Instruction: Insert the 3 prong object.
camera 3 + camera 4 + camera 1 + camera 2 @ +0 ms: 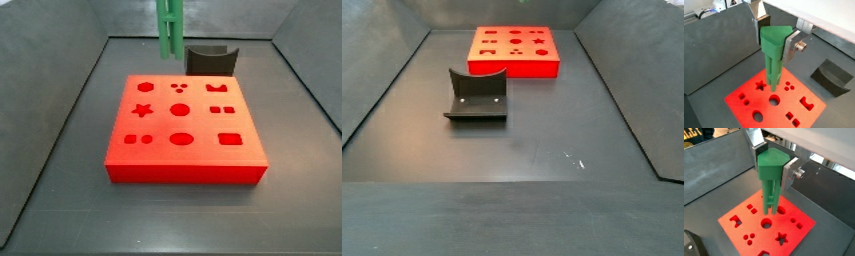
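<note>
Green 3 prong object [773,55] upright, prongs down, in gripper [777,37].

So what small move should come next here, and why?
Probably a small sideways shift to line the prongs over the three-hole cluster, then lower. In both wrist views the gripper holds the green peg upright above the red block, its tips not yet in the three-hole cluster.

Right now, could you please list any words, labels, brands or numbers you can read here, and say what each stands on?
None: no readable text in any view.
The red block bears only cut-out shapes.
The 3 prong object, held in the end effector above the block, is plain.
The fixture is unmarked.
</note>
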